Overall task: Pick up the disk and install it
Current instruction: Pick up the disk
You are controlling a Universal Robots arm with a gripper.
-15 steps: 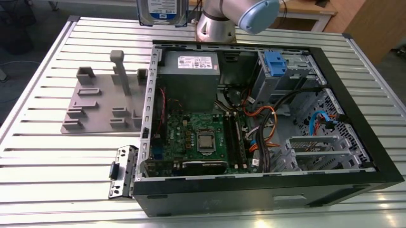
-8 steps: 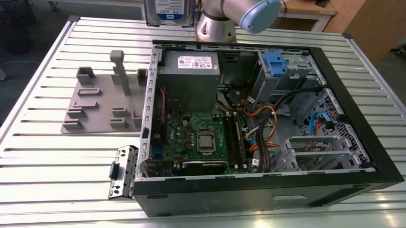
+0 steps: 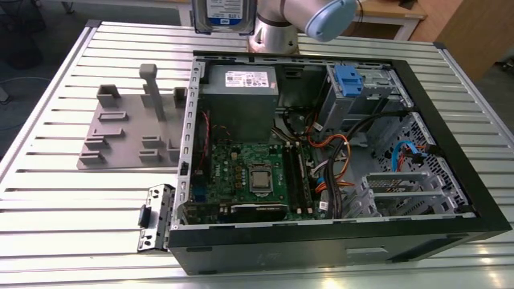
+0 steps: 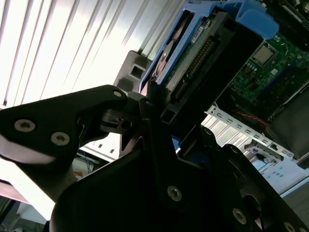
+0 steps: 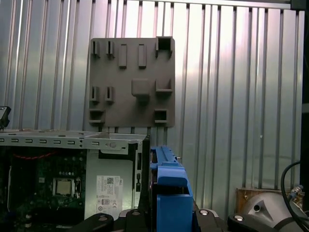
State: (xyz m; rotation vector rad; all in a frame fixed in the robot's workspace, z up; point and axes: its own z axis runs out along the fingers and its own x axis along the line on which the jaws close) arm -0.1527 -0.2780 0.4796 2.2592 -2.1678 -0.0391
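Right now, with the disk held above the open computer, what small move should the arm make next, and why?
Probably shift the tool toward the exterior view's right. It holds the disk raised, in line with the grey power supply, while the drive cage with the blue bracket lies further right.

Setting: robotics lab, hardware assembly bench.
Ribbed aluminium table (image 3: 72,205) carries an opened computer tower (image 3: 321,247) with its motherboard (image 3: 249,174) bare. A grey moulded fixture plate (image 3: 129,129) lies on the exterior view's left. A robot arm (image 3: 297,18) rises at the far edge, with wooden furniture (image 3: 458,30) beyond.
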